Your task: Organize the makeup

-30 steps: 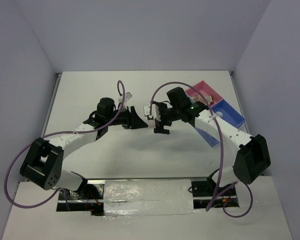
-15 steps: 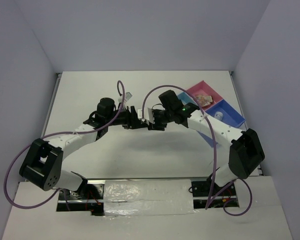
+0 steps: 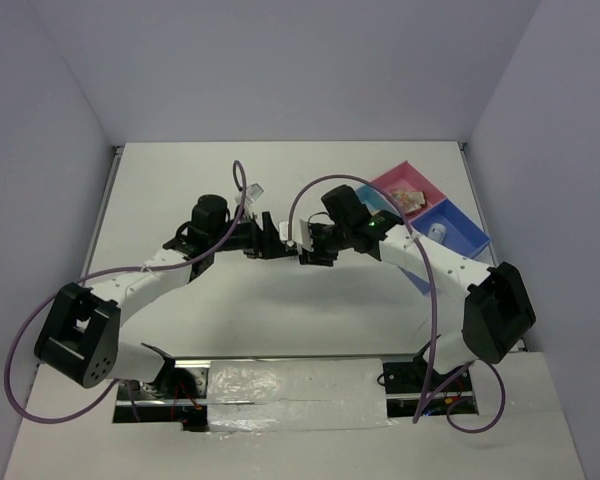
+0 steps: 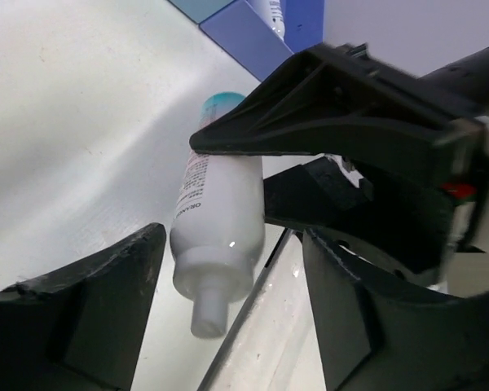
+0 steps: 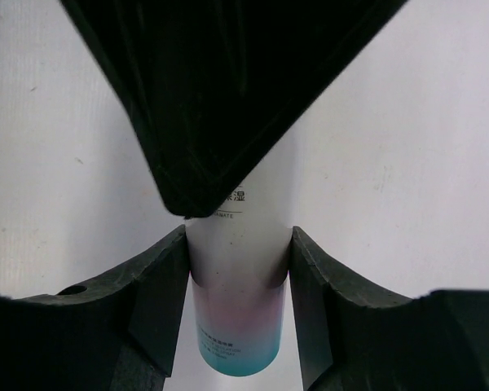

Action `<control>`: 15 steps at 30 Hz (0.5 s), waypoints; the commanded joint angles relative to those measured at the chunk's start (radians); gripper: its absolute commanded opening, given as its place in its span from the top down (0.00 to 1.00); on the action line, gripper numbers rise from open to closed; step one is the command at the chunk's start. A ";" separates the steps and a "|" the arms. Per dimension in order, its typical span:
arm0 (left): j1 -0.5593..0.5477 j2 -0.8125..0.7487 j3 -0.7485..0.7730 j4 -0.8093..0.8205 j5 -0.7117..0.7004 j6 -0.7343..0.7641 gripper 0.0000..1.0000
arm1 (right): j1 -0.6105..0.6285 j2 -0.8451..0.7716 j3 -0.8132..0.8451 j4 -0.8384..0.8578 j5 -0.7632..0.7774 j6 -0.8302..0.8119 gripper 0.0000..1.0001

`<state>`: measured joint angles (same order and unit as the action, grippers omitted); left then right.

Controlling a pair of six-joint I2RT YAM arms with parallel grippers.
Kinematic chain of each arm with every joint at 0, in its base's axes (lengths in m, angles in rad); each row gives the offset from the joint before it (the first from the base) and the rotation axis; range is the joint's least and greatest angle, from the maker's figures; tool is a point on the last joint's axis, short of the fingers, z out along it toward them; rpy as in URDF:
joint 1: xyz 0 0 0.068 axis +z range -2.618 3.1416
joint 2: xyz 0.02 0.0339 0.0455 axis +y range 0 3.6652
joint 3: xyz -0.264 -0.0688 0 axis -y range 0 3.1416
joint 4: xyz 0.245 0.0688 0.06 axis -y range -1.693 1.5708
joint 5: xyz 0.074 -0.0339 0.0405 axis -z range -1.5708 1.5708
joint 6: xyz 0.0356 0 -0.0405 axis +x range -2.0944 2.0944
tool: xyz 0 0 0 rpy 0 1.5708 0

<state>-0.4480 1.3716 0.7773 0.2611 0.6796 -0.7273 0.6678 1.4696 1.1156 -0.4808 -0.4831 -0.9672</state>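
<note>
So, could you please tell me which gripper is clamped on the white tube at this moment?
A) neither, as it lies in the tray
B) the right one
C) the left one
B: the right gripper presses both sides of the tube, while the left gripper stands open around it with gaps.

Far end of tube (image 5: 238,301) hidden, tray (image 3: 460,220) contents too small

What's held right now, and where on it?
The right gripper clamps the pink-white tube by its body near the teal end; left gripper open around it.
</note>
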 commanded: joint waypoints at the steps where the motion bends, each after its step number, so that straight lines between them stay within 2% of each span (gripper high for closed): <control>1: 0.000 -0.062 0.071 -0.045 -0.030 0.064 0.19 | 0.003 -0.075 -0.025 0.021 0.000 0.013 0.68; 2: 0.003 -0.068 0.077 -0.060 -0.041 0.078 0.07 | 0.000 -0.081 -0.030 0.019 0.000 0.015 0.69; 9: 0.080 -0.143 0.089 -0.155 -0.138 0.109 0.04 | -0.025 -0.159 -0.073 -0.001 0.006 0.068 0.71; 10: 0.094 -0.158 0.082 -0.173 -0.152 0.111 0.01 | -0.037 -0.182 -0.071 -0.005 0.000 0.082 0.71; 13: 0.158 -0.221 0.056 -0.201 -0.201 0.114 0.01 | -0.115 -0.231 -0.057 -0.027 -0.037 0.168 0.72; 15: 0.206 -0.267 0.042 -0.215 -0.225 0.114 0.01 | -0.216 -0.252 -0.040 -0.041 -0.081 0.258 0.73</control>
<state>-0.2897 1.1793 0.8303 0.0673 0.5137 -0.6460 0.5503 1.2888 1.0374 -0.5232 -0.5041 -0.8444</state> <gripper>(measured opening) 0.993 0.548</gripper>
